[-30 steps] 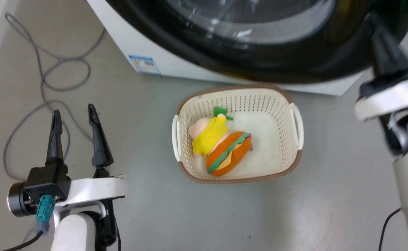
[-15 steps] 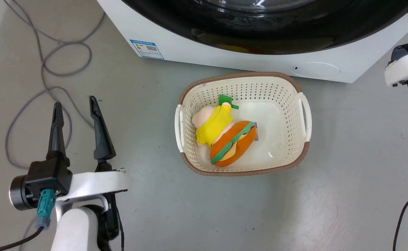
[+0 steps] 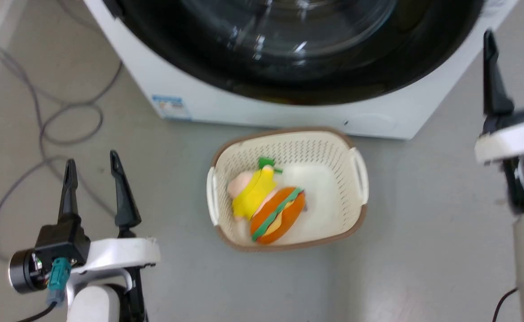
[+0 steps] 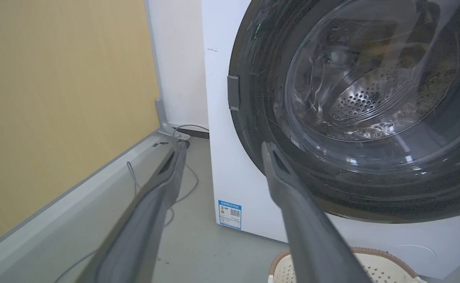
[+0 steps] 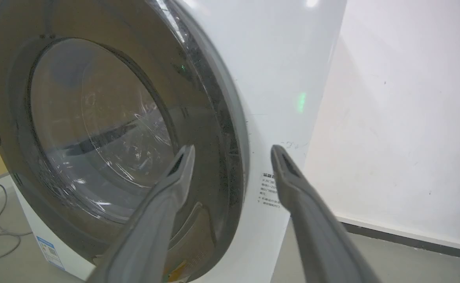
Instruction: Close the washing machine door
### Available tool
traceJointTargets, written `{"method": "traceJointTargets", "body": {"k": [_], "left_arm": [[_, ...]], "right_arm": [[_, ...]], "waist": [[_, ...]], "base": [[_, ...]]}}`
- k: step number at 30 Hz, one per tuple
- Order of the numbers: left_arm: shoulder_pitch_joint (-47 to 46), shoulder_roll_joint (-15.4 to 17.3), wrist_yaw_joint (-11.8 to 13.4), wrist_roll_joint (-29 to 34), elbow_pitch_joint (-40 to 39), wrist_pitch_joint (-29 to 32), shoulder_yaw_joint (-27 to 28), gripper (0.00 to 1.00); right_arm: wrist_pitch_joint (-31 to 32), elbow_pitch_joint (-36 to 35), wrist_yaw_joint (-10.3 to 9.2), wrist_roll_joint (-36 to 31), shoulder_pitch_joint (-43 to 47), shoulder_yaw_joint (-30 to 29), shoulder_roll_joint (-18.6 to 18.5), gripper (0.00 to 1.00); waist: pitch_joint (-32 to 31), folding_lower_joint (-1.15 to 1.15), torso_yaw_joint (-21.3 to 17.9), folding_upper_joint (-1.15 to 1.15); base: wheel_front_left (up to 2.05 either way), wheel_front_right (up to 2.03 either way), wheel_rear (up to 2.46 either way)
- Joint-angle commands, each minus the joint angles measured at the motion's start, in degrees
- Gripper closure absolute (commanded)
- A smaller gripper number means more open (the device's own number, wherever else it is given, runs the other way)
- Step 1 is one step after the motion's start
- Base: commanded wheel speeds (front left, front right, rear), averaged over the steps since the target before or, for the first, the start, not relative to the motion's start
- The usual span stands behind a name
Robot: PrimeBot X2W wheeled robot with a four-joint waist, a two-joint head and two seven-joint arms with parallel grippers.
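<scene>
My empty, spread right gripper [image 5: 233,151] hangs beside the round black-rimmed glass washing machine door [image 5: 96,118]; it looks flush, so I'd draw back.

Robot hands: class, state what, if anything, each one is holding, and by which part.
Nothing is held. The left hand and the right hand are both open and empty.

Head camera tilted steeply down, washing machine [image 3: 217,105] at 12 o'clock, basket [image 3: 288,143] centre, left wrist camera low, close, aimed from 7 o'clock, right wrist camera closer, from 5 o'clock, all three sharing the washing machine door [image 3: 288,44].
</scene>
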Motion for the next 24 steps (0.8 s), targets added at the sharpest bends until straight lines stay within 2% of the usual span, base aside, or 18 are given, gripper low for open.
{"method": "traceJointTargets", "body": {"k": [1, 6, 9, 16, 24], "left_arm": [[1.1, 0.1, -0.6, 0.7, 0.5, -0.3, 0.6, 0.00], [3.8, 0.1, -1.5, 2.0, 1.5, -0.3, 1.4, 0.00], [5.0, 0.1, -1.6, 2.6, 1.8, -0.3, 1.5, 0.00], [7.9, 0.1, -1.8, 3.7, 2.4, -0.3, 0.9, 0.00], [11.2, 0.1, -3.4, 4.4, 3.7, -0.3, -0.5, 0.00]], "right_arm": [[-0.3, -2.4, -0.05, 0.0, 3.0, -1.0, 1.4, 0.00], [-0.3, -10.8, -0.05, -0.3, 12.3, -2.0, 4.7, 0.00], [-0.3, -13.5, -0.05, -1.1, 16.4, -1.7, 5.9, 0.00], [-0.3, -14.4, -0.05, -2.9, 26.1, -3.2, 7.8, 0.00], [-0.3, -14.7, -0.05, 2.0, 36.0, -1.5, 8.0, 0.00]], "waist": [[-3.8, 0.00, -2.7, 0.00], [-8.6, 0.00, -5.4, 0.00], [-10.5, 0.00, -6.6, 0.00], [-14.7, 0.00, -8.4, 0.00], [-18.6, 0.00, -9.6, 0.00]], "base": [[0.00, 0.00, 0.00], [0.00, 0.00, 0.00], [0.00, 0.00, 0.00], [0.00, 0.00, 0.00], [0.00, 0.00, 0.00]]}}
